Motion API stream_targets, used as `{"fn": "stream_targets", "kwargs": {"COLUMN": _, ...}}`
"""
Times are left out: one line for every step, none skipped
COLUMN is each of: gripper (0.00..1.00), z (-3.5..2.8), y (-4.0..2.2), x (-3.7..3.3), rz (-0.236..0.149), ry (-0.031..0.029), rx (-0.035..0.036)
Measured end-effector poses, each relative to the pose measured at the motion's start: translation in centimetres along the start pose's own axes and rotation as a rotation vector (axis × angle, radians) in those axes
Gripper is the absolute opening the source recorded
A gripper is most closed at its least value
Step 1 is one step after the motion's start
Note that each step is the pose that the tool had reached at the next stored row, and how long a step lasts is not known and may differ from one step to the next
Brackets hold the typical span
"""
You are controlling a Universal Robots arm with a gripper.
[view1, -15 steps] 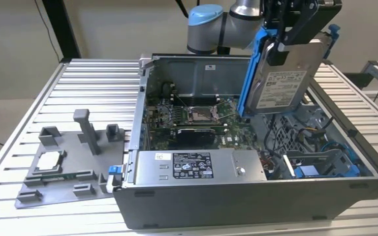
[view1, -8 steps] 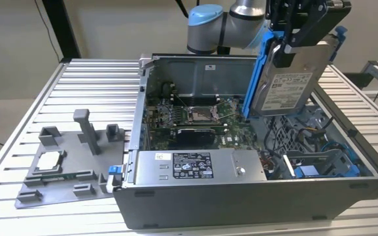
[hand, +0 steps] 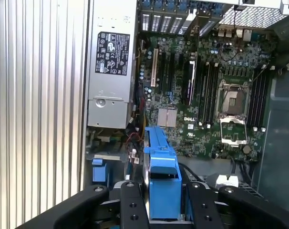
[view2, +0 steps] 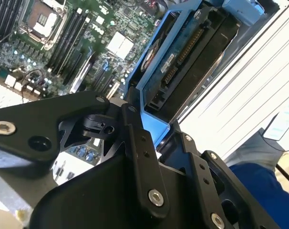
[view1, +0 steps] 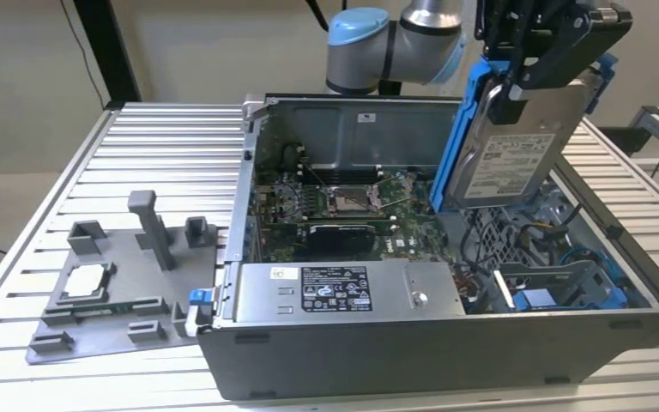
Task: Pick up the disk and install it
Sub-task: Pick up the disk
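The disk [view1: 515, 154], a silver-grey drive with a white label in a blue plastic frame, hangs nearly upright above the right side of the open computer case [view1: 444, 343]. My gripper [view1: 547, 64] is shut on its top end, black fingers clamping the blue frame. In the first wrist view the blue frame of the disk [hand: 162, 167] runs out between my black fingers [hand: 131, 210] toward the motherboard [hand: 201, 95]. In the second wrist view the disk [view2: 187, 62] shows its connector edge, held by my gripper [view2: 156, 136].
A silver power supply box [view1: 347, 290] with a white label lies at the case's front. A blue-trimmed bay [view1: 559, 292] sits at the case's lower right. A grey fixture plate [view1: 106, 296] with a small square chip [view1: 87, 281] lies on the slatted table at the exterior view's left.
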State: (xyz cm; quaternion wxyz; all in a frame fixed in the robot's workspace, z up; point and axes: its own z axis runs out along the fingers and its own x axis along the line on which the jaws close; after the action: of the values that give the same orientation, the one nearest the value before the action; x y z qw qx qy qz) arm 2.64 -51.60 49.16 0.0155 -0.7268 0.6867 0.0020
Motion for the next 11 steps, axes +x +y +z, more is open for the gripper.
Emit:
{"fn": "stream_targets", "kwargs": {"gripper": 0.00, "z": 0.01, "y": -0.13, "x": 0.13, "rz": 0.000, "ry": -0.0002, "rx": -0.0017}}
{"fn": "stream_targets", "kwargs": {"gripper": 0.00, "z": 0.02, "y": -0.27, "x": 0.25, "rz": 0.000, "ry": -0.0003, "rx": -0.0031}}
{"fn": "stream_targets", "kwargs": {"gripper": 0.00, "z": 0.03, "y": -0.48, "x": 0.39, "rz": 0.000, "ry": -0.0003, "rx": -0.0041}}
{"fn": "stream_targets", "kwargs": {"gripper": 0.00, "z": 0.04, "y": -0.69, "x": 0.52, "rz": 0.000, "ry": -0.0004, "rx": -0.0048}}
{"fn": "stream_targets", "kwargs": {"gripper": 0.00, "z": 0.06, "y": -0.93, "x": 0.64, "rz": 0.000, "ry": -0.0004, "rx": -0.0054}}
{"fn": "stream_targets", "kwargs": {"gripper": 0.00, "z": 0.07, "y": -1.16, "x": 0.77, "rz": 0.000, "ry": -0.0005, "rx": -0.0061}}
{"fn": "stream_targets", "kwargs": {"gripper": 0.00, "z": 0.07, "y": -1.39, "x": 0.89, "rz": 0.000, "ry": -0.0005, "rx": -0.0068}}
{"fn": "stream_targets", "kwargs": {"gripper": 0.00, "z": 0.08, "y": -1.63, "x": 1.03, "rz": 0.000, "ry": -0.0005, "rx": -0.0075}}
{"fn": "stream_targets", "kwargs": {"gripper": 0.00, "z": 0.08, "y": -1.86, "x": 1.18, "rz": 0.000, "ry": -0.0005, "rx": -0.0083}}
{"fn": "stream_targets", "kwargs": {"gripper": 0.00, "z": 0.08, "y": -2.06, "x": 1.34, "rz": 0.000, "ry": -0.0005, "rx": -0.0090}}
{"fn": "stream_targets", "kwargs": {"gripper": 0.00, "z": 0.08, "y": -2.25, "x": 1.53, "rz": 0.000, "ry": -0.0005, "rx": -0.0099}}
